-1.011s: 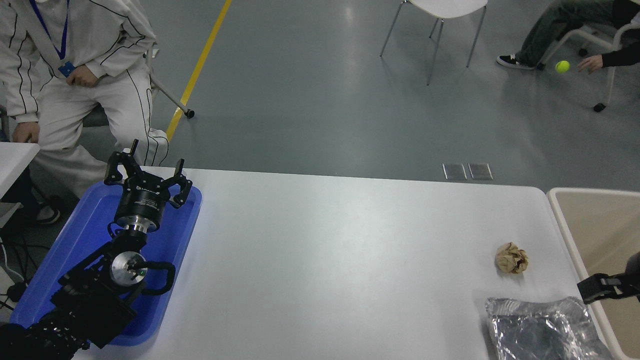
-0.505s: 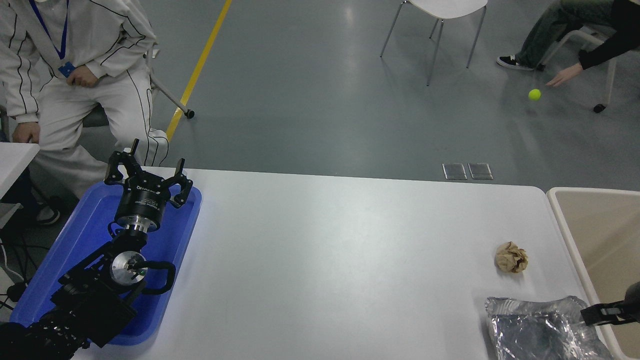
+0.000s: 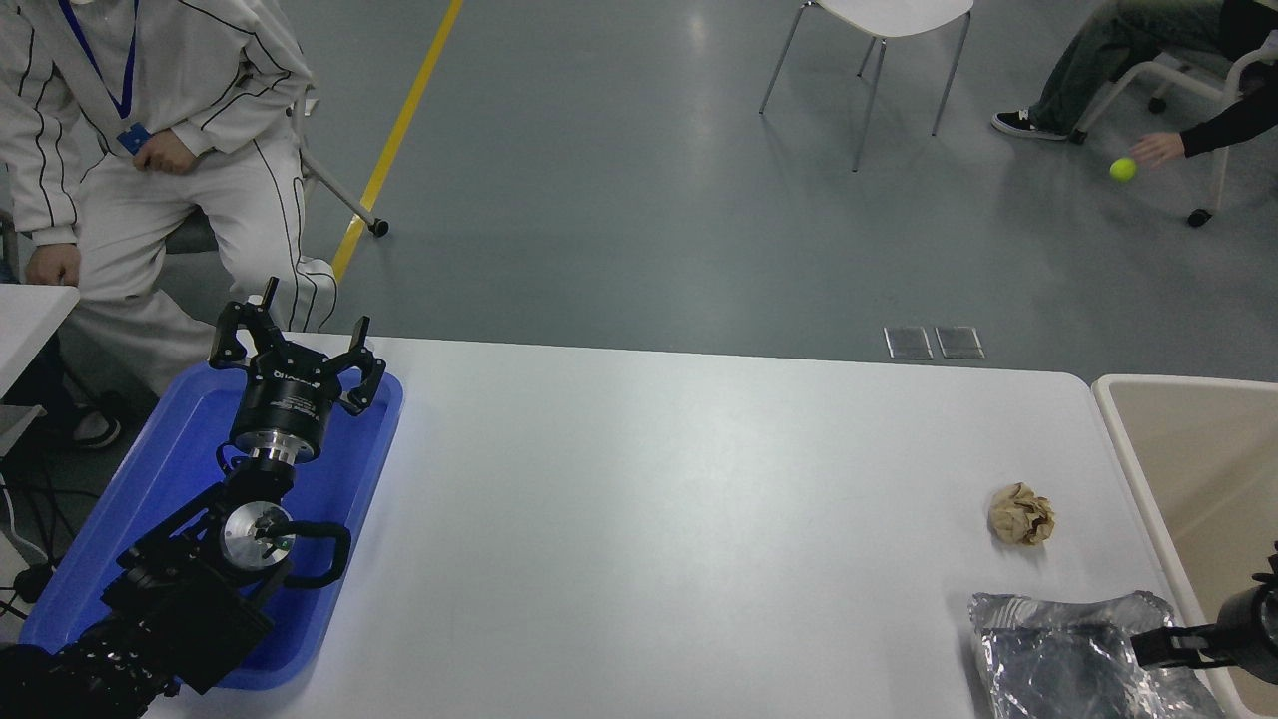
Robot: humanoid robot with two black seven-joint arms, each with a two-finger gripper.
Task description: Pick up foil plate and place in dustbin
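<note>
Head view: the foil plate (image 3: pixel 1073 654) lies crumpled at the near right corner of the white surface (image 3: pixel 649 499), partly cut off by the picture's bottom edge. The right gripper (image 3: pixel 1163 644) comes in from the right edge, w/ its dark tip over the plate's right rim; I cannot tell if it is released or clenched, too little of it shows. Just beside, to the right, is the beige dustbin (image 3: pixel 1128 439) w/ pale rim, apart from the plate. A small brown paper ball (image 3: pixel 1021 514) sits near the plate, on its far side, not touching.

The left gripper (image 3: pixel 295 345) is parked at lower left over the blue tray (image 3: pixel 160 479), its fingers spread wide, grasping nothing. There is white print on its black body, too small to read.

Behind the surface, a person in a white suit (image 3: pixel 150 130) sits at top left w/ a blue lanyard. At top right another person's hand (image 3: pixel 1158 150) is next to a yellow-green ball (image 3: pixel 1123 169). An empty white chair (image 3: pixel 879 30) stands between.
</note>
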